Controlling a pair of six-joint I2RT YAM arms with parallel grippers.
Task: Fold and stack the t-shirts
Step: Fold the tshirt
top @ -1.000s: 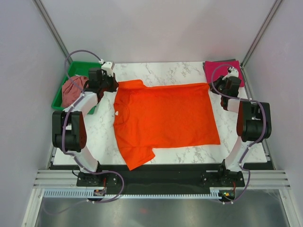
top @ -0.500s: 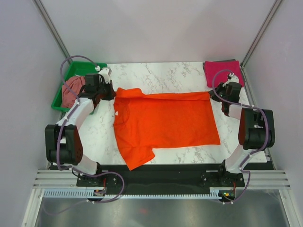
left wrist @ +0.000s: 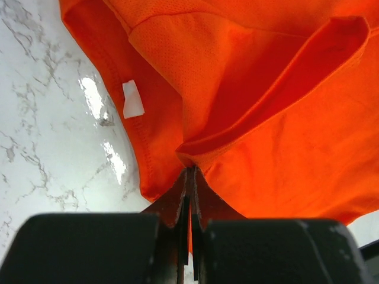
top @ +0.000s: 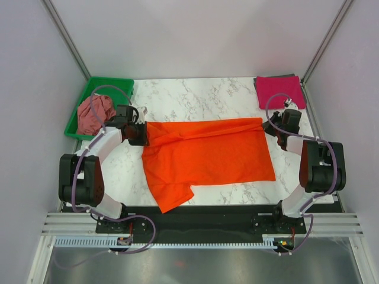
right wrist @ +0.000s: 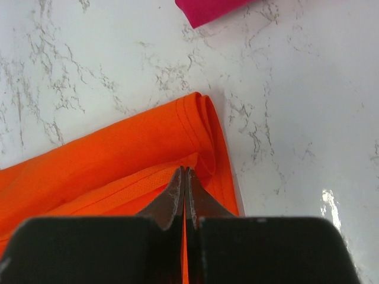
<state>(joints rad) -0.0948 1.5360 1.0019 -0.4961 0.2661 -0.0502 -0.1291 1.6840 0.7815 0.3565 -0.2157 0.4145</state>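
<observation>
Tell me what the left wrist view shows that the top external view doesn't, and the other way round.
Only the left wrist view: the left claw seen close up, shut on a bunched fold of the orange t-shirt, and the white label by its neckline. Only the top external view: the right claw pinching the shirt's far right corner, the folded magenta t-shirt at the far right, and the dusty rose t-shirt crumpled in the green tray. Both: the orange t-shirt lying on the marble table.
</observation>
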